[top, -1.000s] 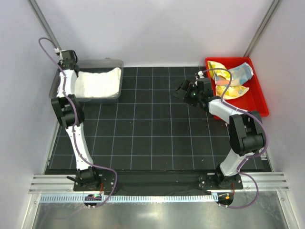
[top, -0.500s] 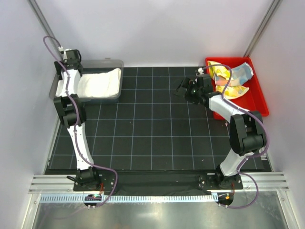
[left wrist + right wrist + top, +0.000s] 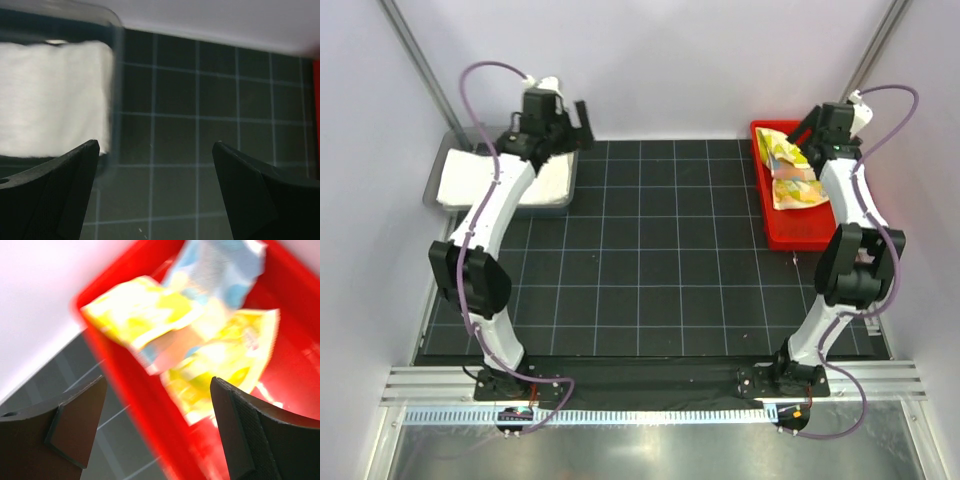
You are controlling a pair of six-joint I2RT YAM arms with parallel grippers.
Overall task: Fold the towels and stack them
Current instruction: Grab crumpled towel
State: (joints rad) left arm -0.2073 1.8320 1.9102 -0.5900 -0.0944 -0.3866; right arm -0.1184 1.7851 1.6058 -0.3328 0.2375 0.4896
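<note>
Towels sit in two camps right now. The white towel (image 3: 50,95) lies folded flat in the grey bin (image 3: 117,75) at far left, which looks like the stacking spot. The crumpled ones wait in the red bin (image 3: 800,232) at far right: a yellow patterned towel (image 3: 140,310), a light-blue towel (image 3: 220,265) behind it and another yellow piece (image 3: 225,365) nearer the camera. None of those is folded yet.

The left gripper (image 3: 155,150) hangs above the bin's right-hand wall with its jaws spread wide and nothing between them, the towel's edge just to its left. That fits a hand that has let go and is clearing out of the way. The right gripper (image 3: 157,382) is also wide apart and empty, poised over the red bin's left rim and looking down on the heap (sizing up the next pick, I'd say).

A second ago it was different. The left gripper was clamped down at the grey bin's far-left corner; since then it has opened, risen and swung across to the right side. The right arm was low over the black gridded mat (image 3: 650,260), beside the red bin; now it has reared up to the bin's far end.
</note>
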